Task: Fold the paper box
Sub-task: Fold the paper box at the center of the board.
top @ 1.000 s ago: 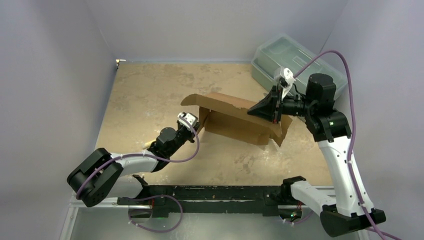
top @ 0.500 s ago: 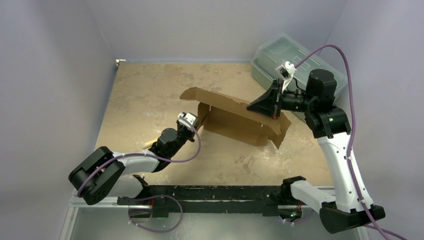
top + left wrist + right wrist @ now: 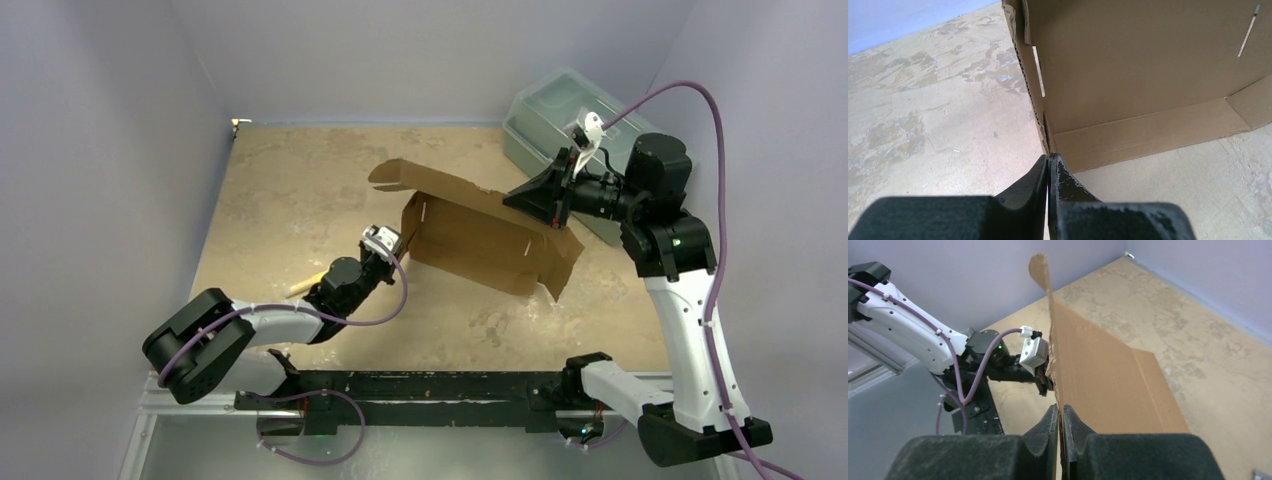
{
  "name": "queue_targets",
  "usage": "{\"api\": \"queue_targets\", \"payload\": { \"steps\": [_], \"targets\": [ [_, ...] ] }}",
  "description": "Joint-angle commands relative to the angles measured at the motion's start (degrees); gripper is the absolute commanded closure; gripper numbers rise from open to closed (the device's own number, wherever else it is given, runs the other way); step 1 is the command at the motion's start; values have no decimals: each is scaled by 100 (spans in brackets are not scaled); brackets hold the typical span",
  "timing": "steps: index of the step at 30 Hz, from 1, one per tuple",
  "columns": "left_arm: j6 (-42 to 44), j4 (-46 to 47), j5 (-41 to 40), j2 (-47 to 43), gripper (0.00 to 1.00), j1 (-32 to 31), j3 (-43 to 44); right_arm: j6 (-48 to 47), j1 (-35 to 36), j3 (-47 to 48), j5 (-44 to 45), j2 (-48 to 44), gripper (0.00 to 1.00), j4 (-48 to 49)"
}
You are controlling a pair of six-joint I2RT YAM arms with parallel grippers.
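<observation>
The paper box [image 3: 480, 240] is a brown cardboard sheet standing half-formed on the table, its big panel tilted up with a rounded flap [image 3: 392, 172] at the far left. My right gripper [image 3: 553, 212] is shut on the panel's upper right edge; in the right wrist view the cardboard [image 3: 1098, 375] runs into the narrow slit between its jaws [image 3: 1060, 410]. My left gripper [image 3: 398, 258] lies low at the box's lower left corner. In the left wrist view its jaws [image 3: 1049, 157] are pressed together, nipping the corner edge of the box [image 3: 1148, 75].
A translucent grey-green plastic toolbox [image 3: 560, 105] sits at the back right, just behind the right wrist. A pale stick-like piece [image 3: 300, 288] lies beside the left forearm. Purple walls close in the table on three sides.
The right gripper has risen and drawn back to the right with the panel's edge, and the box stands more upright. The left gripper has barely moved.
</observation>
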Motion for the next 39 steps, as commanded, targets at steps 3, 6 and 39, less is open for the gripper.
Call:
{"api": "queue_targets", "payload": {
  "steps": [3, 6, 39],
  "targets": [
    [56, 82, -64, -104, 100, -79, -7, -634, -23, 248, 168, 94, 86, -361],
    [56, 56, -54, -118, 100, -83, 9, -1009, -25, 221, 415, 85, 83, -549],
    [-559, -758, 279, -1140, 64, -136, -135, -2950, 32, 1007, -39, 117, 100, -1682]
  ]
}}
